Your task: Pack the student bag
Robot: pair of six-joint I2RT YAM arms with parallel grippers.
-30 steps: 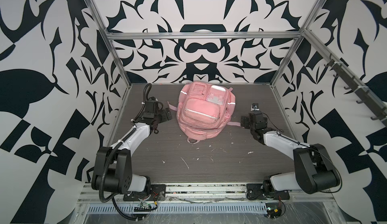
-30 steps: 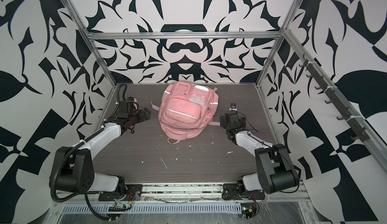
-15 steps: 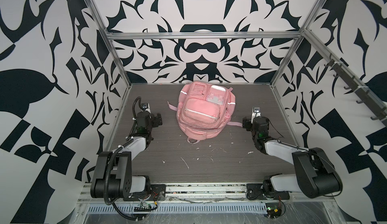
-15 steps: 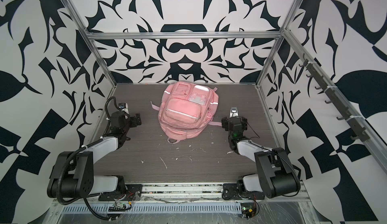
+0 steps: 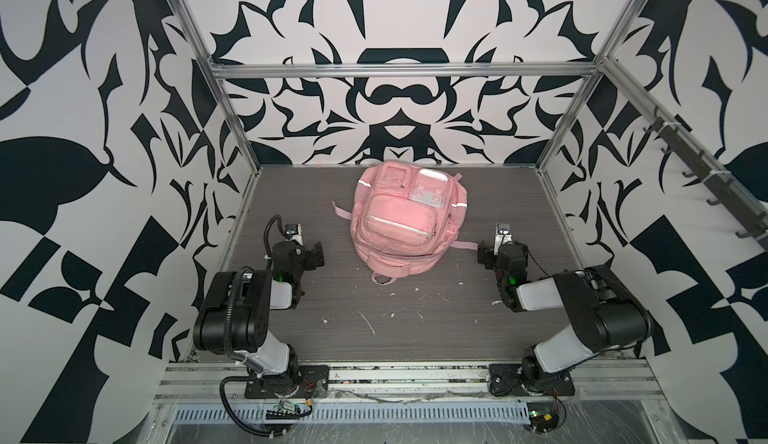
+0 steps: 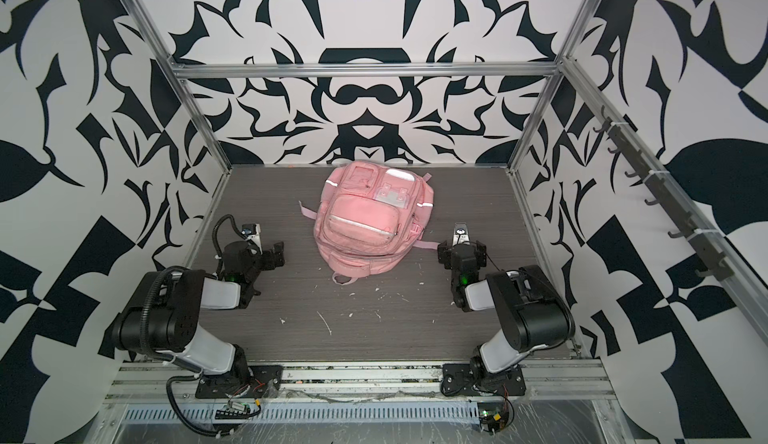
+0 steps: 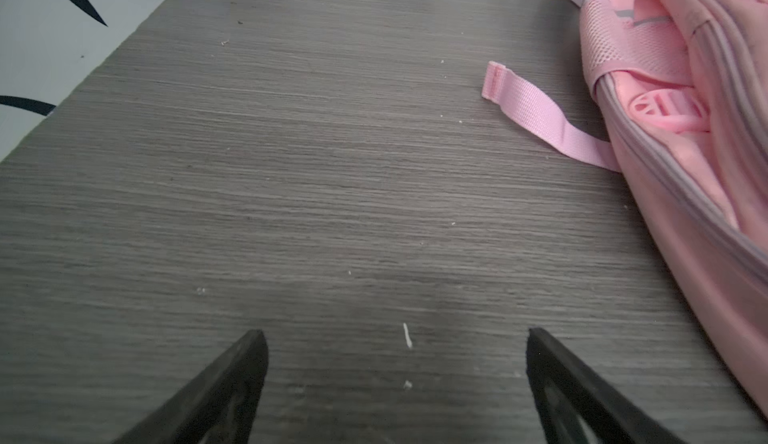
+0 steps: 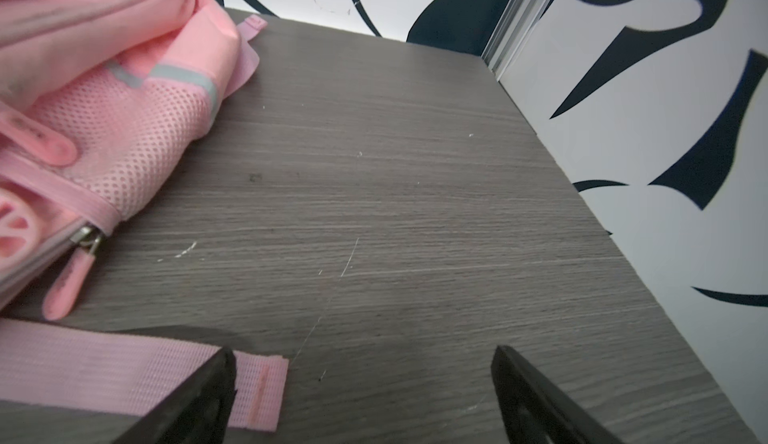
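The student bag (image 5: 399,221) (image 6: 365,217), a pink backpack, lies front-up at the middle back of the grey table, zips shut. My left gripper (image 5: 303,250) (image 6: 266,253) hovers low to its left, open and empty. In the left wrist view its gripper (image 7: 395,338) has only bare table between the fingers, with the bag (image 7: 681,130) and a loose strap (image 7: 528,109) off to one side. My right gripper (image 5: 503,250) (image 6: 461,253) sits to the bag's right, open. In the right wrist view that gripper (image 8: 363,354) is wide apart, one fingertip (image 8: 208,388) over the end of a flat pink strap (image 8: 124,367).
Small white scraps (image 5: 368,321) are scattered on the table in front of the bag. Patterned walls and metal frame posts (image 5: 232,130) close in the left, back and right. A rail of hooks (image 5: 698,172) runs along the right wall.
Both arms have folded back toward their bases, bringing the grippers lower, and only the left has drawn away from the bag. The bag has not moved.
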